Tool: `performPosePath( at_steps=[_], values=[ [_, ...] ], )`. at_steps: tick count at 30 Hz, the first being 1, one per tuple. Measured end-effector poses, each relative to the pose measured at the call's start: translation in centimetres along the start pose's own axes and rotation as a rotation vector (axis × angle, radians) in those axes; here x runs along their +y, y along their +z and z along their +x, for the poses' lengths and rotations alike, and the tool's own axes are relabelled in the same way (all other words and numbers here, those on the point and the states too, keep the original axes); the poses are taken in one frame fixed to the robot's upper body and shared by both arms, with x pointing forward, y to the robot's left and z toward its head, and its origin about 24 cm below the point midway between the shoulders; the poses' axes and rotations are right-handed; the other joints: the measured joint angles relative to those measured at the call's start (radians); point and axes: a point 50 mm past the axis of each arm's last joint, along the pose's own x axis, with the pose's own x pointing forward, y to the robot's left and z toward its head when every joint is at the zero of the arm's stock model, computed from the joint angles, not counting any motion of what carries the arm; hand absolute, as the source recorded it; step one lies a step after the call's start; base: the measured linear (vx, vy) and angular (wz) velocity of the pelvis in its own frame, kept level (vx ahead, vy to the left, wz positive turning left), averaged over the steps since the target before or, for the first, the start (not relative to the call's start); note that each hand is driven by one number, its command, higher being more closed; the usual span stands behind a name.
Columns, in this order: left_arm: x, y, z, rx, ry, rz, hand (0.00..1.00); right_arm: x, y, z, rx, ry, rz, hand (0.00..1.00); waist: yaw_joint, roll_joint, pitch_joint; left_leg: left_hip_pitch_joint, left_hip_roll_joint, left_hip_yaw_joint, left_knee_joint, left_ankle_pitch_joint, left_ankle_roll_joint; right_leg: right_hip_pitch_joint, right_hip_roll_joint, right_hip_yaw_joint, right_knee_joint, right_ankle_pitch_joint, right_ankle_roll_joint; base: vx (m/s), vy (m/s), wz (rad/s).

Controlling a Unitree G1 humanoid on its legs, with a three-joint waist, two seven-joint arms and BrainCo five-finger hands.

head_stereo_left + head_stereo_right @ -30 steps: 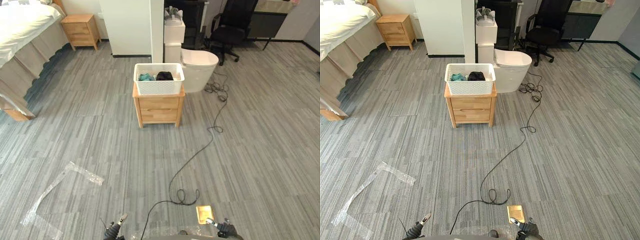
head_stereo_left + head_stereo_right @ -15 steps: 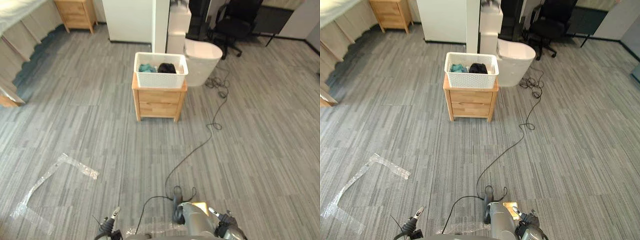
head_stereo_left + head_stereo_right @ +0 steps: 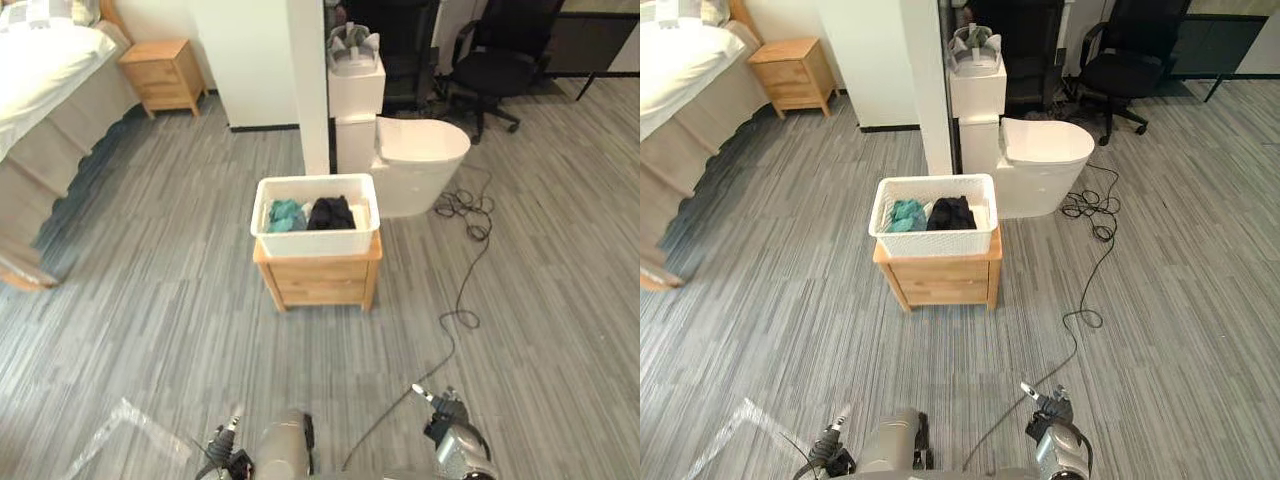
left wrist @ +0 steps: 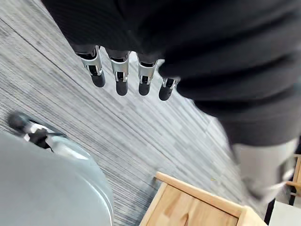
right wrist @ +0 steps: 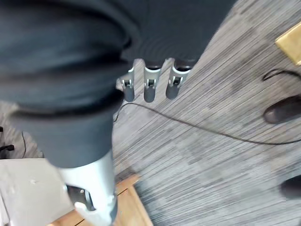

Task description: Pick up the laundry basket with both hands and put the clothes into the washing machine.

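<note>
Nothing legible in any view. No text, labels, numbers or signs can be read on the laundry basket (image 3: 315,238) or on the wooden nightstand (image 3: 318,284) under it, centre frame.
</note>
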Motion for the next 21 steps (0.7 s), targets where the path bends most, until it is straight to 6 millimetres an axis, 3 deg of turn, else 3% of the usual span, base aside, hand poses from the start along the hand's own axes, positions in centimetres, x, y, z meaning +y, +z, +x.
performPosePath(
  at_steps=[1,2,3,4,5,6,7,8,9,10,11,13,14,15,16,17,21],
  values=[
    [0.6,-0.4,-0.1,0.01,0.026,0.002,0.0,-0.1,-0.8,-0.2,0.026,-0.009,0.005,0.0,0.02,-0.015,-0.012,0.025,-0.012,0.008,0.016,0.117,0.071,0.022,-0.018,0.018,0.028,-0.022,0.008,0.74,0.294,-0.76],
    [1.3,-0.5,-0.2,0.006,0.047,-0.001,0.0,-0.3,-1.3,-0.4,0.043,-0.019,0.008,0.0,0.025,-0.043,-0.028,0.036,-0.033,0.012,0.019,0.156,0.109,0.015,-0.037,0.02,0.06,-0.029,0.012,0.74,0.271,-0.49],
    [2.5,-0.2,-0.2,-0.013,0.073,0.004,0.0,-0.5,-2.6,-0.9,0.076,-0.034,0.019,0.0,0.03,-0.105,-0.06,0.048,-0.072,0.033,0.037,0.124,0.139,-0.038,-0.091,0.024,0.178,-0.032,0.021,0.72,0.215,-0.02],
    [2.9,0.2,-0.1,-0.024,0.082,0.016,0.0,-0.8,-3.0,-1.1,0.089,-0.044,0.026,0.0,0.026,-0.137,-0.061,0.077,-0.117,0.033,0.049,0.083,0.159,-0.105,-0.118,0.03,0.362,0.001,0.028,0.85,0.235,0.35],
    [3.1,0.2,0.0,-0.018,0.084,0.032,0.0,-1.0,-3.2,-1.1,0.095,-0.049,0.025,0.0,0.017,-0.144,-0.06,0.115,-0.147,0.022,0.045,0.054,0.174,-0.157,-0.126,0.04,0.516,0.082,0.085,0.68,0.176,0.6],
    [3.2,0.1,0.0,-0.014,0.085,0.042,0.0,-1.1,-3.2,-1.1,0.096,-0.051,0.026,0.0,0.004,-0.142,-0.056,0.142,-0.161,0.007,0.042,0.044,0.187,-0.194,-0.127,0.05,0.622,0.114,0.135,0.63,0.167,0.65],
    [3.1,0.0,0.0,-0.001,0.076,0.069,0.0,-1.2,-3.0,-1.0,0.089,-0.047,0.025,0.0,-0.002,-0.128,-0.043,0.203,-0.174,-0.006,0.041,0.032,0.2,-0.257,-0.133,0.051,0.797,0.107,0.164,0.56,0.156,0.56],
    [2.6,-0.2,0.0,0.005,0.053,0.108,0.0,-1.2,-2.7,-1.0,0.074,-0.034,0.025,0.0,-0.006,-0.102,-0.026,0.271,-0.172,-0.029,0.037,0.032,0.201,-0.303,-0.133,0.026,0.872,0.065,0.16,0.52,0.155,0.44],
    [2.3,-0.4,-0.1,0.008,0.031,0.15,0.0,-1.4,-2.7,-1.0,0.07,-0.034,0.025,0.0,-0.004,-0.079,-0.019,0.33,-0.158,-0.032,0.017,0.031,0.2,-0.327,-0.141,-0.016,0.871,0.025,0.128,0.46,0.148,0.25],
    [2.1,-0.6,-0.1,0.011,0.02,0.168,0.0,-1.5,-2.6,-1.0,0.065,-0.035,0.032,0.0,0.0,-0.067,-0.019,0.365,-0.152,-0.033,-0.003,0.031,0.2,-0.347,-0.156,-0.049,0.849,0.0,0.117,0.4,0.128,0.13],
    [1.5,-0.7,-0.2,0.007,-0.003,0.199,0.0,-1.4,-2.0,-0.9,0.035,-0.033,0.046,0.0,0.007,-0.048,-0.023,0.423,-0.135,-0.033,-0.04,0.016,0.176,-0.395,-0.195,-0.123,0.74,-0.049,0.115,0.44,0.116,0.11],
    [1.3,-0.4,-0.1,-0.007,-0.012,0.206,0.0,-1.1,-1.7,-0.9,0.022,-0.026,0.068,0.0,0.006,-0.051,-0.024,0.451,-0.126,-0.03,-0.05,-0.017,0.128,-0.431,-0.225,-0.17,0.561,-0.061,0.126,0.33,0.015,0.31],
    [1.5,-0.1,-0.1,-0.023,-0.009,0.205,0.0,-0.8,-1.9,-1.0,0.029,-0.022,0.085,0.0,0.0,-0.062,-0.03,0.463,-0.125,-0.028,-0.053,-0.04,0.113,-0.447,-0.223,-0.183,0.378,-0.036,0.13,0.36,-0.087,0.57],
    [2.0,0.3,0.0,-0.034,0.003,0.208,0.0,-0.9,-2.9,-1.4,0.059,-0.03,0.1,0.0,-0.005,-0.094,-0.049,0.467,-0.137,-0.033,-0.053,-0.069,0.098,-0.453,-0.212,-0.178,0.181,0.123,0.097,0.38,-0.11,0.53],
    [2.5,0.6,0.1,-0.042,0.018,0.209,0.0,-0.7,-3.3,-1.5,0.076,-0.025,0.093,0.0,0.0,-0.12,-0.054,0.472,-0.148,-0.04,-0.051,-0.081,0.099,-0.465,-0.209,-0.169,0.13,0.205,0.101,0.71,-0.347,0.21],
    [2.2,-1.6,-0.3,0.039,0.05,0.111,0.0,-3.0,-3.3,-1.5,0.065,-0.08,0.095,0.0,0.002,-0.06,-0.089,0.488,-0.083,-0.064,-0.03,-0.116,0.068,-0.36,-0.155,-0.207,-0.015,0.2,0.075,0.67,-0.351,0.09],
    [2.3,-2.1,-0.4,0.063,0.063,0.088,0.0,-4.0,-3.6,-1.7,0.071,-0.103,0.086,0.0,-0.021,-0.045,-0.095,0.49,-0.078,-0.08,-0.035,-0.116,0.068,-0.317,-0.141,-0.215,-0.089,0.223,0.08,0.27,-0.107,0.01]
  ],
)
